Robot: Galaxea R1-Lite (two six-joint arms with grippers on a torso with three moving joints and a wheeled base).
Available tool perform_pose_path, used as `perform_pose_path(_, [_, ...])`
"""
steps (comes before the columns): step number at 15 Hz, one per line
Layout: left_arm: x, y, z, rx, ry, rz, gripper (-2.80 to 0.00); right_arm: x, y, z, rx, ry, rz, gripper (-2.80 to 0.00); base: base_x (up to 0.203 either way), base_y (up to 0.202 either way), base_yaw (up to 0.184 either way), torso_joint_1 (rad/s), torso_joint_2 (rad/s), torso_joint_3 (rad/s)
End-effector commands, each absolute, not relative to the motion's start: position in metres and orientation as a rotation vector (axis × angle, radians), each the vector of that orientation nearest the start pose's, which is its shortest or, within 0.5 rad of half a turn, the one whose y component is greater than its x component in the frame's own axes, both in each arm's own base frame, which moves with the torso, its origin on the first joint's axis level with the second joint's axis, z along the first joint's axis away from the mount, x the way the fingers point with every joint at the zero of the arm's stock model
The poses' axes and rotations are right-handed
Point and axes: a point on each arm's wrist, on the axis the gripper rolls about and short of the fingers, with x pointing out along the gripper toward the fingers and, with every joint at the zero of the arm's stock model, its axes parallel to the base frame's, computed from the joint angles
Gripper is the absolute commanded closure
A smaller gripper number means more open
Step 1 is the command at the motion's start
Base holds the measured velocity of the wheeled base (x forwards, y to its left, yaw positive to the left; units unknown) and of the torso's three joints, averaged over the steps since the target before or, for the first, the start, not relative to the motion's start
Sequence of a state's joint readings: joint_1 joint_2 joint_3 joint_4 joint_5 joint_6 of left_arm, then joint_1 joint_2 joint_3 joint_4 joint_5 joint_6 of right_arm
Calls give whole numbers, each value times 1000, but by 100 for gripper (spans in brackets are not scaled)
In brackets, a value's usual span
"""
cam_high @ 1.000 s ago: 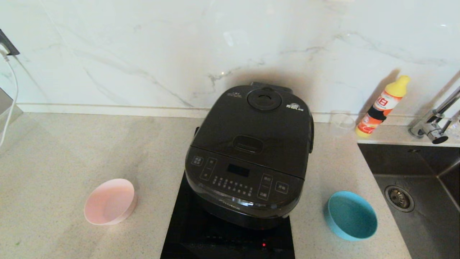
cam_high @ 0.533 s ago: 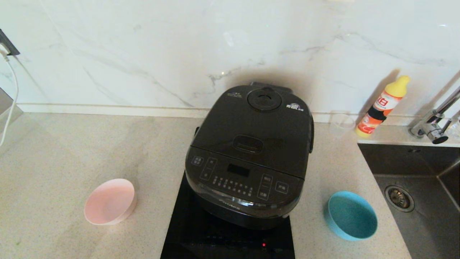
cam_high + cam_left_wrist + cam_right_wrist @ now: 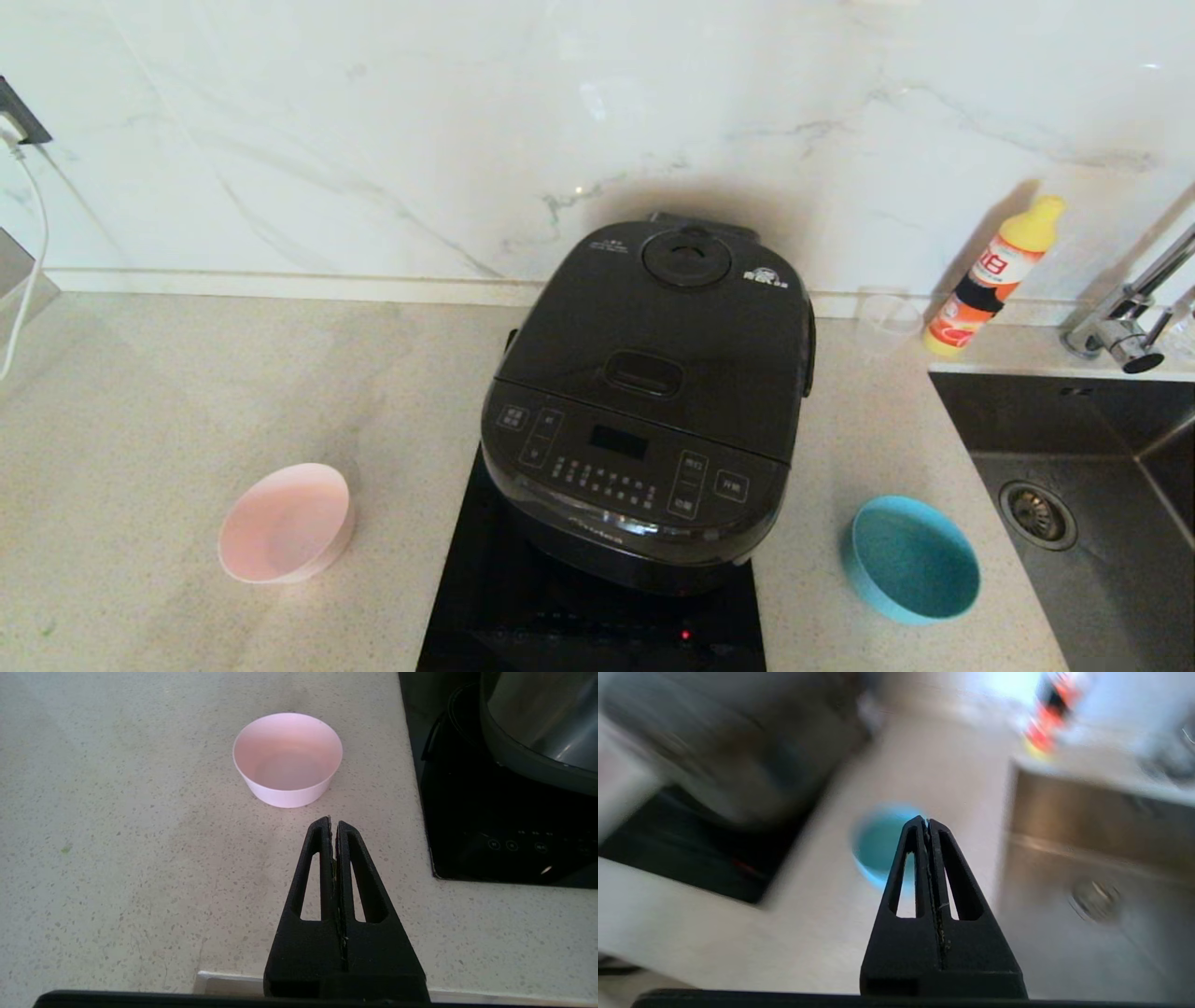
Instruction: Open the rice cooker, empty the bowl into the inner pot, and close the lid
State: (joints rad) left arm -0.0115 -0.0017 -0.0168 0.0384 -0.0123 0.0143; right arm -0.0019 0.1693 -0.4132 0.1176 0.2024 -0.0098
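Observation:
The black rice cooker point(image 3: 644, 411) stands mid-counter on a black induction hob point(image 3: 523, 607). Its lid point(image 3: 667, 336) is closed, with the round steam vent point(image 3: 686, 259) and oblong release button point(image 3: 642, 373) on top. The inner pot is hidden. A pink bowl point(image 3: 285, 523) sits to its left and a blue bowl point(image 3: 913, 558) to its right. My left gripper point(image 3: 332, 823) is shut and empty, above the counter short of the pink bowl point(image 3: 287, 758). My right gripper point(image 3: 927, 822) is shut and empty, above the blue bowl point(image 3: 878, 847). Neither gripper shows in the head view.
A steel sink point(image 3: 1083, 504) with a tap point(image 3: 1125, 322) lies right of the blue bowl. An orange and yellow bottle point(image 3: 994, 275) and a clear cup point(image 3: 887, 317) stand at the back wall. A white cable point(image 3: 28, 243) hangs at far left.
Nothing on the counter has moved in the head view. The right wrist view is smeared, so the right arm is moving.

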Motion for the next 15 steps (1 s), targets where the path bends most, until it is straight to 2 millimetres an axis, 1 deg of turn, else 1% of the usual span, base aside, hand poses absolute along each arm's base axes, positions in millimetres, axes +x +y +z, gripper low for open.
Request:
perform_pose_path(1, [-24,0,76,15,21,-25,0,-22,6,228,22,-75,264,0,0,0,0,0,0,0])
perform_pose_path(5, [-24,0,76,15,23,-25,0,26,10,304,92,21,476,0,0,0,0,0,0,0])
perform_pose_path(6, [-24,0,76,15,23,-23,0,37,11,317,107,61,526,0,0,0,0,0,0,0])
perform_pose_path(8, [-24,0,76,14,21,-25,0,68,14,336,164,166,607,0,0,0,0,0,0,0])
perform_pose_path(10, [-24,0,76,14,22,-25,0,98,23,348,229,260,710,0,0,0,0,0,0,0])
perform_pose_path(12, [-24,0,76,14,23,-24,0,123,41,347,267,373,809,0,0,0,0,0,0,0])
perform_pose_path(13, [-24,0,76,14,22,-25,0,132,51,344,269,417,839,0,0,0,0,0,0,0])
perform_pose_path(15, [-24,0,76,14,21,-24,0,140,71,340,250,471,876,0,0,0,0,0,0,0])
